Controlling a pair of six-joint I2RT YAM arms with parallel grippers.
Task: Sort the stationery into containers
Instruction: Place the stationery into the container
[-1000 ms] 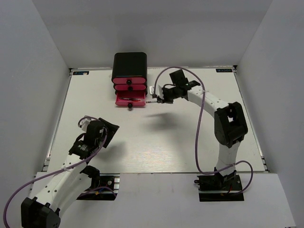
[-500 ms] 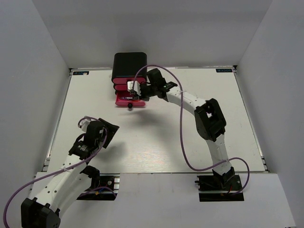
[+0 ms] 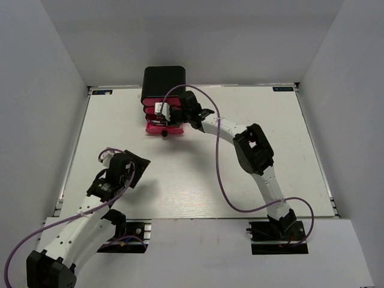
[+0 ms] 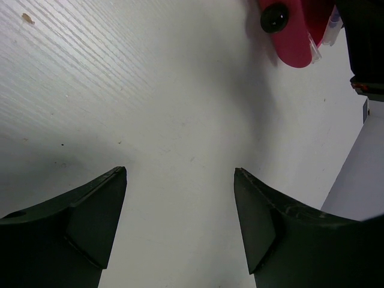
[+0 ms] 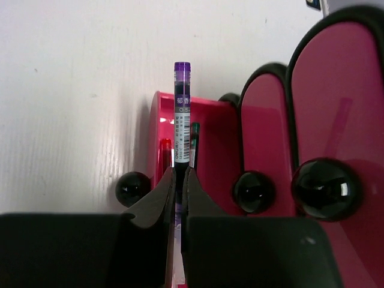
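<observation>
A black cabinet [image 3: 163, 80] with three pink-red drawers stands at the back of the table. Its bottom drawer [image 3: 164, 126] is pulled open. My right gripper [image 3: 162, 115] is over that open drawer, shut on a thin dark pen with a purple cap [image 5: 182, 114]. In the right wrist view the pen points out over the open drawer [image 5: 157, 126], where a red pen [image 5: 165, 151] and a green pen [image 5: 194, 141] lie. My left gripper [image 4: 180, 180] is open and empty above the bare table at the front left; it shows in the top view [image 3: 137, 165].
The two upper drawers [image 5: 327, 102] are shut, black knobs [image 5: 326, 189] facing out. White walls close in the table on three sides. The right arm [image 3: 252, 147] stretches across the table's back half. The open drawer's knob [image 4: 274, 17] shows in the left wrist view.
My right gripper has moved left from beside the cabinet to over the open bottom drawer, carrying the pen. The left arm has not moved.
</observation>
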